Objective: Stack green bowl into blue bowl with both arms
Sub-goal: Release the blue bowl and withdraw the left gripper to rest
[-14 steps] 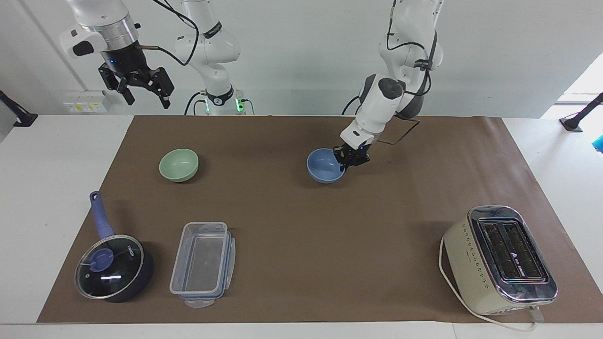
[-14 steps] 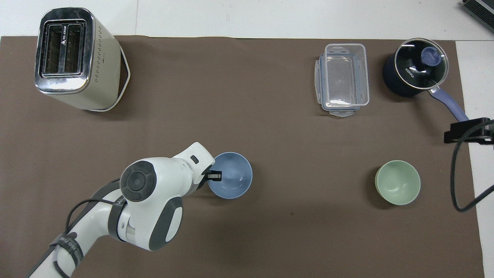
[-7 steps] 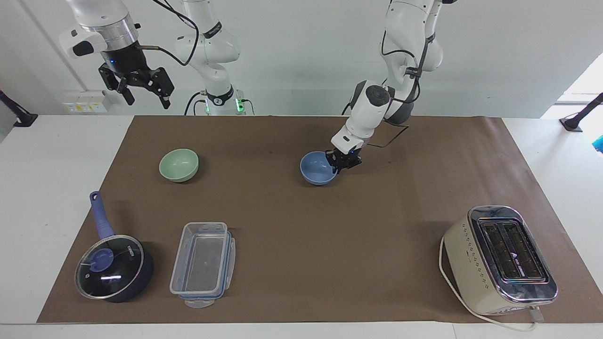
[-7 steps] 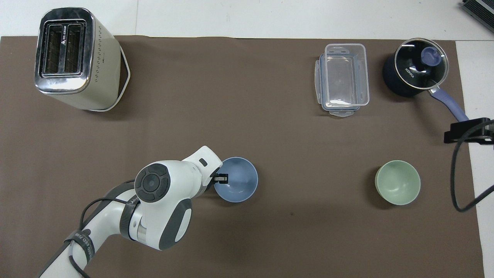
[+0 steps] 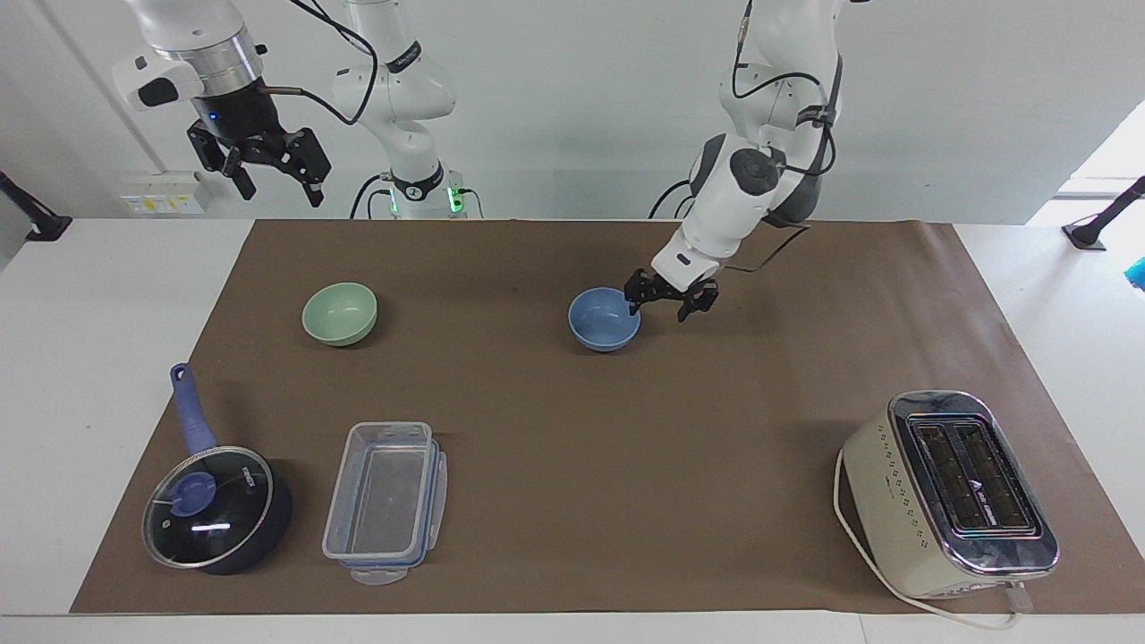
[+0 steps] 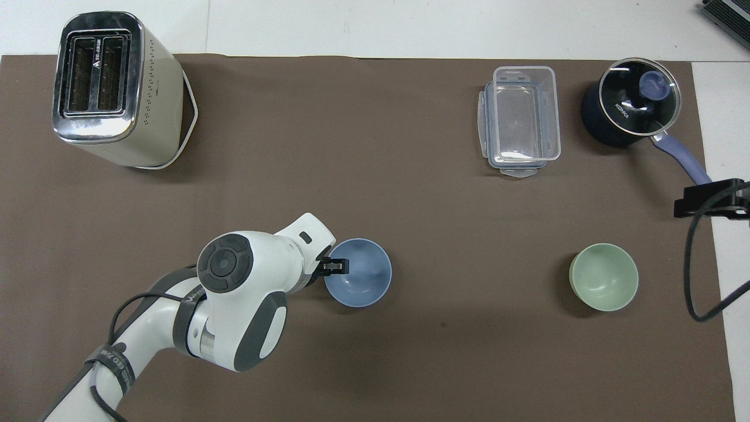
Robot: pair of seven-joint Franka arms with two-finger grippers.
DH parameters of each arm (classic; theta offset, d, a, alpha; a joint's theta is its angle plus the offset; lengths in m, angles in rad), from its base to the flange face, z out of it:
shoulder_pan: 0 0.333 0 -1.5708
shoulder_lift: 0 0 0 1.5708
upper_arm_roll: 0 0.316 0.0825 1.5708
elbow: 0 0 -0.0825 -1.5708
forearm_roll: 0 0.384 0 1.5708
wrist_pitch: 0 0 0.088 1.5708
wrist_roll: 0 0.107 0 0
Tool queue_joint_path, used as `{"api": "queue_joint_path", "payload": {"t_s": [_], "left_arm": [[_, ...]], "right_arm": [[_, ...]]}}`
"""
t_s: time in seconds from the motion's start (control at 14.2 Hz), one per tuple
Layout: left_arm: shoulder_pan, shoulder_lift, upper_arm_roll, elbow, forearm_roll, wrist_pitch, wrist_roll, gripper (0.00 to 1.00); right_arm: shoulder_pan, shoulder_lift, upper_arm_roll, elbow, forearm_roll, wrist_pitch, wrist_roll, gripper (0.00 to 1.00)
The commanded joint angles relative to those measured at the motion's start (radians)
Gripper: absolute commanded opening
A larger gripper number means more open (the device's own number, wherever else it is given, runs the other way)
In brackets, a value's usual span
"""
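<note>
Two bowls sit apart on your surface: the green bowl [image 5: 339, 313] lies at about five o'clock below your right gripper [image 5: 265, 168], jaws wide and empty, while your left gripper [image 5: 668, 300], jaws wide, hangs by the blue bowl [image 5: 604, 318].

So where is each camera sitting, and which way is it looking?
Facing view: high across the table, looking at the robots; both white arms show, the left gripper open beside the small round periwinkle-blue bowl, the right gripper open, waiting.
Overhead view: above the robots' end, looking steeply down; only the left arm shows fully.
Both show the blue bowl and the small round mint-green bowl.
</note>
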Motion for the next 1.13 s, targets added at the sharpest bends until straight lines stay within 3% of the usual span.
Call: {"api": "queue_joint_path", "payload": {"t_s": [0.0, 0.35, 0.85, 1.06], "left_arm": [[0.097, -0.059, -0.004, 0.103, 0.085, -0.173, 0.074, 1.0], [0.206, -0.053, -0.004, 0.297, 0.195, -0.389, 0.201, 1.0], [0.286, -0.04, -0.001, 0.427, 0.258, -0.473, 0.287, 1.0], [0.335, 0.012, -0.002, 0.511, 0.258, -0.496, 0.29, 1.0]], "right_arm": [[-0.009, -0.012, 0.003, -0.003, 0.004, -0.011, -0.015, 1.0], [-0.009, -0.012, 0.003, -0.003, 0.004, -0.011, -0.015, 1.0], [-0.009, -0.012, 0.002, -0.003, 0.004, -0.011, -0.015, 1.0], [-0.009, -0.012, 0.003, -0.003, 0.004, -0.011, -0.015, 1.0]]}}
